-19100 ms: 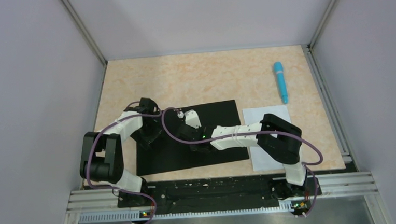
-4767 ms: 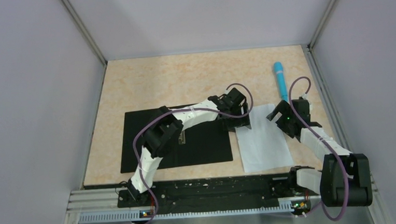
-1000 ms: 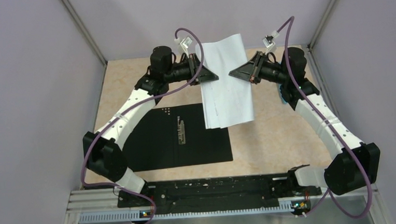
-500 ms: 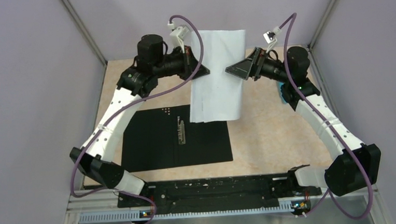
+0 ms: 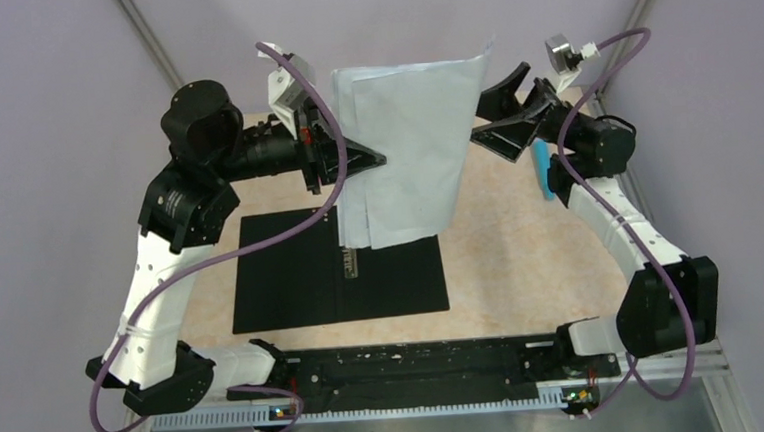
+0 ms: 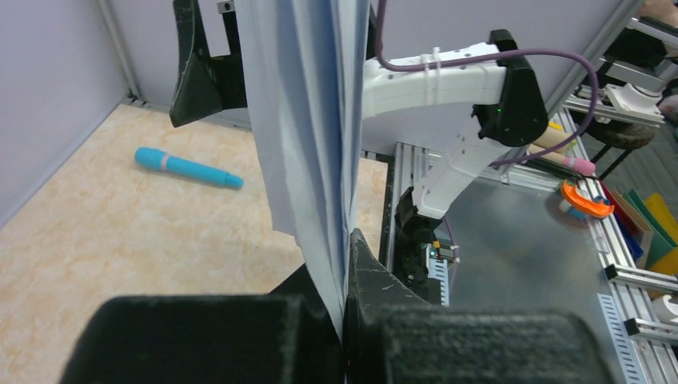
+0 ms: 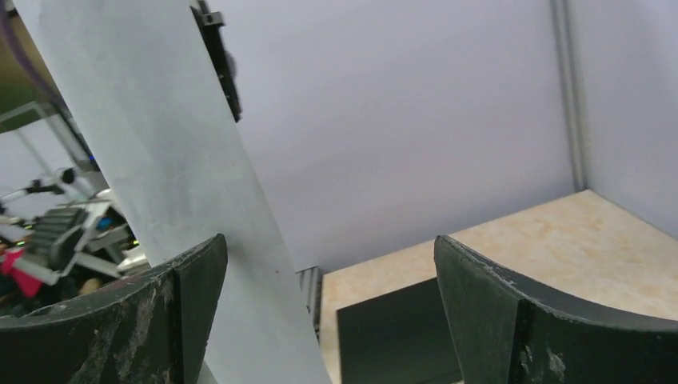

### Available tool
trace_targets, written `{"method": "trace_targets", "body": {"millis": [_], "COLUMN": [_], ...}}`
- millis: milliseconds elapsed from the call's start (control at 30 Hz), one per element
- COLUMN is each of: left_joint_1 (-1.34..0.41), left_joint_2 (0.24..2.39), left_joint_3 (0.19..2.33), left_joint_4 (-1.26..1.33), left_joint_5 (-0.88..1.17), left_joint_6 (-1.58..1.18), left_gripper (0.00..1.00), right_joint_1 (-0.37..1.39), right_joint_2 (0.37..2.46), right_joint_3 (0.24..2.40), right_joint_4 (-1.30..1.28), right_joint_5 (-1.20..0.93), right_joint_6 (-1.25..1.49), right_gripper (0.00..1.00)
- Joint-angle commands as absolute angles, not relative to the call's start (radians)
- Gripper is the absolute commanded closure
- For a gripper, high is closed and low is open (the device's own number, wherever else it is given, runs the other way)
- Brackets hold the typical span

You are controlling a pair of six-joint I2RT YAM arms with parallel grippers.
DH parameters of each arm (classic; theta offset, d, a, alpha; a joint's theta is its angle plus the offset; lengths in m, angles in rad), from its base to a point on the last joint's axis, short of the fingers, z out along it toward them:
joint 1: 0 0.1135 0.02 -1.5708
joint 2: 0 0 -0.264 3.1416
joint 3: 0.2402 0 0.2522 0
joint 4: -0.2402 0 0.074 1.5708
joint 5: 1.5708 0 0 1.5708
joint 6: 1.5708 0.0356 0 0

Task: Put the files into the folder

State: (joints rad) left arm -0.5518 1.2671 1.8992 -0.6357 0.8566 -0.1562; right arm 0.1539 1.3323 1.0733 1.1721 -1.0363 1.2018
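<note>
Looking from the near edge, I see first the folder [image 5: 301,271]. It lies open and flat on the worktop [image 5: 521,268], black inside up, toward 7 o'clock from the worktop's middle. Above the folder's 1 o'clock corner hang the files [image 5: 409,144], several white sheets held upright in the air. In the top view their lower edge falls over the far edge of the folder. My left pincer [image 5: 375,160] reaches in from 9 o'clock and is clamped on the left edge of the sheets. The left wrist view shows its fingers [image 6: 376,296] pressed together with the paper between them. My right pincer [image 5: 487,114] stands at 3 o'clock of the sheets with its jaws wide apart. The right edge of the paper is just beside one finger, and I cannot tell if it touches. Farther, at 2 o'clock on the worktop, a blue pen [image 6: 188,168] lies flat, partly hidden behind the right arm in the top view.
</note>
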Motion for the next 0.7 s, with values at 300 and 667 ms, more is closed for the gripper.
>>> {"method": "trace_targets", "body": {"millis": [300, 667], "left_joint_1": [-0.568, -0.564], "left_joint_2": [1.281, 1.289], "left_joint_3": [1.936, 1.957], "left_joint_4": [-0.606, -0.596], "left_joint_5": [0.824, 0.663], "left_joint_6": [-0.118, -0.134], "left_gripper": [1.0, 1.0], "right_joint_1": [0.199, 0.251], "right_joint_2": [1.259, 1.188], "right_joint_3": [1.112, 1.151], "right_joint_4": [1.723, 1.708], "right_joint_5": [-1.157, -1.154], "right_joint_6": [1.546, 1.566], "right_gripper": [0.01, 0.07]}}
